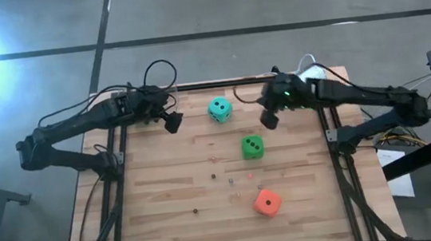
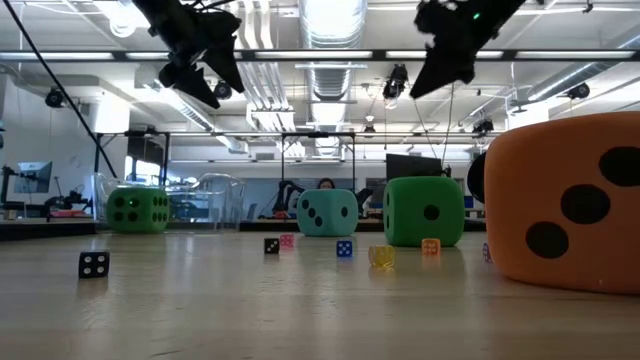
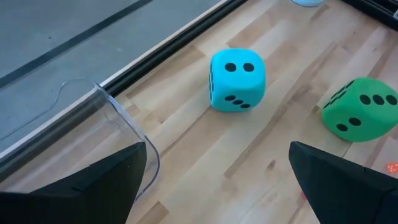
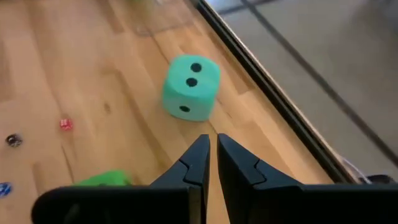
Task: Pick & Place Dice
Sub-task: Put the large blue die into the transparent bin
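Note:
The teal die [image 1: 219, 110] sits flat on the table near the far edge, between the two grippers; it shows in the left wrist view [image 3: 236, 81] and the right wrist view [image 4: 190, 88]. One green die [image 1: 252, 147] lies nearer the middle, and the orange-red die [image 1: 267, 203] toward the near edge. A second green die [image 2: 138, 210] stands far left, hidden under the left arm in the high view. My left gripper [image 1: 173, 125] hovers open, left of the teal die. My right gripper [image 1: 270, 119] hovers shut, right of it [image 4: 213, 142]. Both are well above the table.
A clear plastic cup [image 3: 124, 130] stands at the far left by the second green die. Several tiny dice [image 2: 93, 264] lie scattered across the middle of the wooden top. A black frame rail [image 1: 227, 82] runs along the far edge. Bare wood lies left of the middle.

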